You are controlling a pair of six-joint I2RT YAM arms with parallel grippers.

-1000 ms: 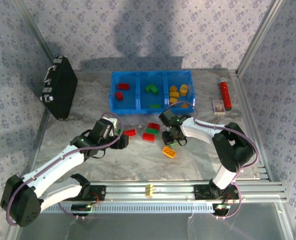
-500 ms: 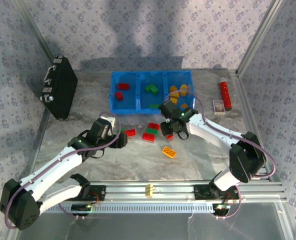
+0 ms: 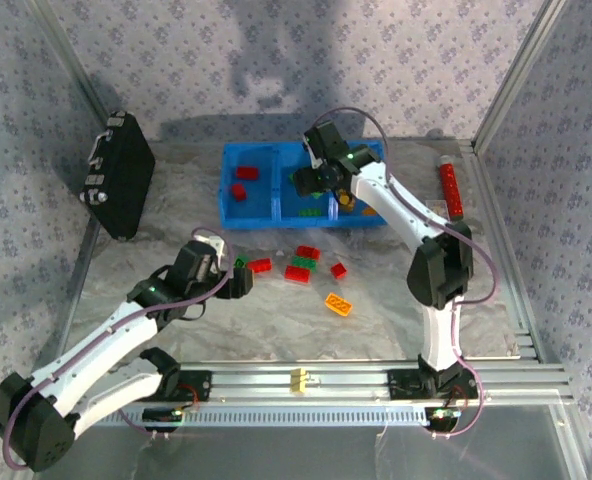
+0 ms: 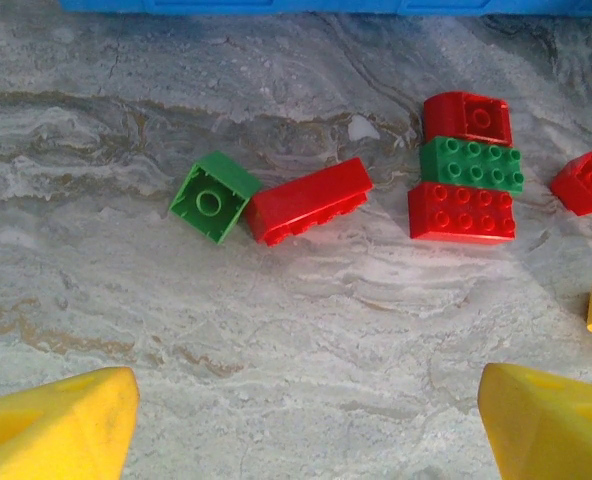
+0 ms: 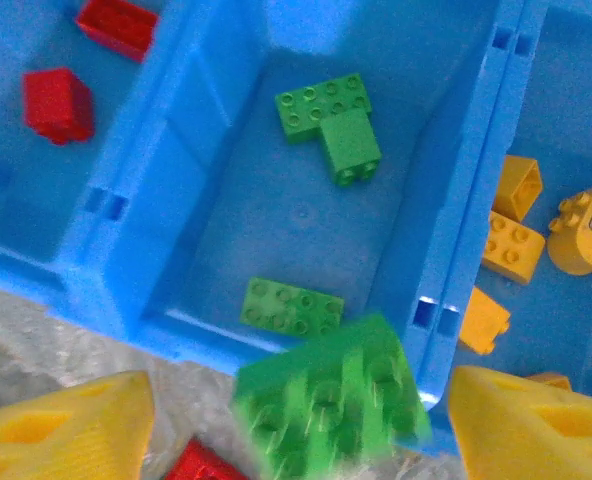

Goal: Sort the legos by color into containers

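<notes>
**A:** What does the right wrist camera add to the top view?

**B:** The top view puts the right gripper (image 3: 319, 180) above the blue bin (image 3: 251, 222), but too small to read its jaws. The wrist view shows its 2 yellow fingers (image 5: 66, 430) spread wide. A green brick (image 5: 326, 405) sits between them, blurred and touching neither. So the pincer is open and grips nothing. The brick is over the bin's middle compartment (image 5: 306, 215).

**A:** And inside the bin?

**B:** 2 green pieces lie in that middle compartment. One is an L-shaped piece (image 5: 331, 125) toward the bin's far wall, and the other is a flat studded piece (image 5: 291, 305) by its near wall. The left compartment holds 2 red bricks (image 5: 61, 100). The right one holds several yellow bricks (image 5: 511, 245).

**A:** And the left side?

**B:** The left gripper (image 4: 301, 420) hangs in front of the bin with its fingers wide apart and nothing between them. Its camera shows detail on the loose legos there that the top view blurs. A green cube (image 4: 214, 195) with 1 round stud touches a long red brick (image 4: 309, 200). Beside them are 3 bricks edge to edge: a red one (image 4: 466, 115) nearest the bin, then a green slab (image 4: 472, 165), then a red slab (image 4: 462, 210). A small red cube (image 4: 584, 182) lies apart from them. That camera cuts the orange brick (image 3: 338, 304) at its frame edge. The top view shows it whole, farthest from the bin of the loose ones.
</notes>
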